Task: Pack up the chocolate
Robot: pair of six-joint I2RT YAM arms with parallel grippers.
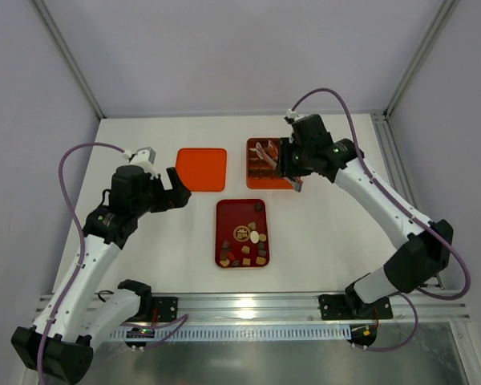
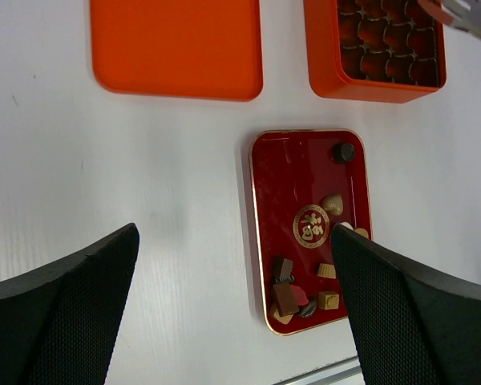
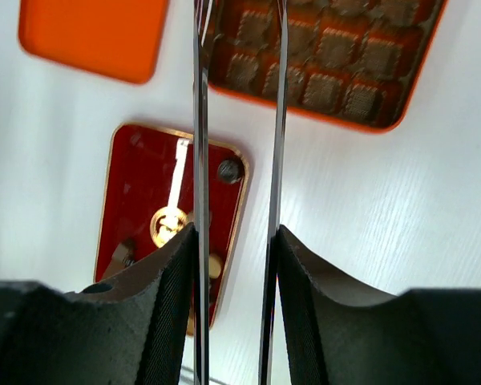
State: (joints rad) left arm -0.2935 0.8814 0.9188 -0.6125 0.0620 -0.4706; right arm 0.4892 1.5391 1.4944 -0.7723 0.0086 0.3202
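Picking step, we judge. Right gripper (image 3: 235,237) clamps tweezers (image 3: 199,120) over the far orange box (image 1: 249,164); tip load unclear. Left gripper (image 2: 234,234) gapes, idle. Chocolate (image 1: 252,245) lies on the near red tray (image 1: 227,215). Next: swing near and pinch one piece.
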